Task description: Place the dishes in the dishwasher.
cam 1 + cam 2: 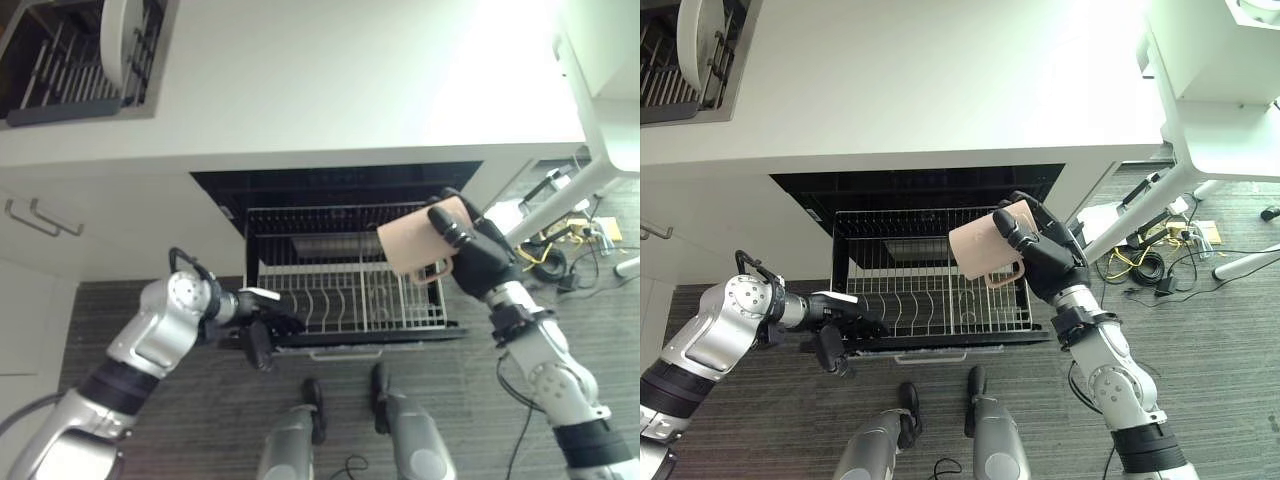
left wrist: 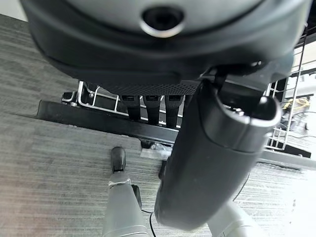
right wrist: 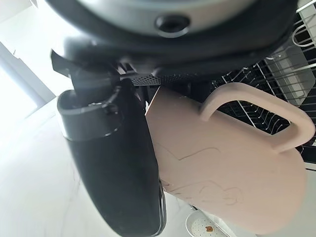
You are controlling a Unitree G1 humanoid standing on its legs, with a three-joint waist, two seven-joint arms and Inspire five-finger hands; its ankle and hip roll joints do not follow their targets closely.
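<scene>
In the middle of the frame, the dishwasher's wire rack (image 1: 345,290) stands pulled out below the white counter (image 1: 330,80), over a grey striped floor (image 1: 150,420). The right hand (image 1: 478,255) is at the centre right, above the rack's right end, with its fingers and thumb curled around a pale pink mug (image 1: 415,242). The mug is tipped on its side in the air, its handle pointing down toward the rack, apart from the wires. In the right wrist view the thumb (image 3: 116,163) presses along the mug's side. The left hand (image 1: 262,320) is at the lower left of centre, at the rack's front left corner. Its fingers (image 2: 150,106) hook over the dark front edge of the rack, while the thumb (image 2: 212,158) hangs in front. In the upper left corner, a white plate (image 1: 118,40) stands on edge in a dark drying rack (image 1: 60,70) on the counter.
</scene>
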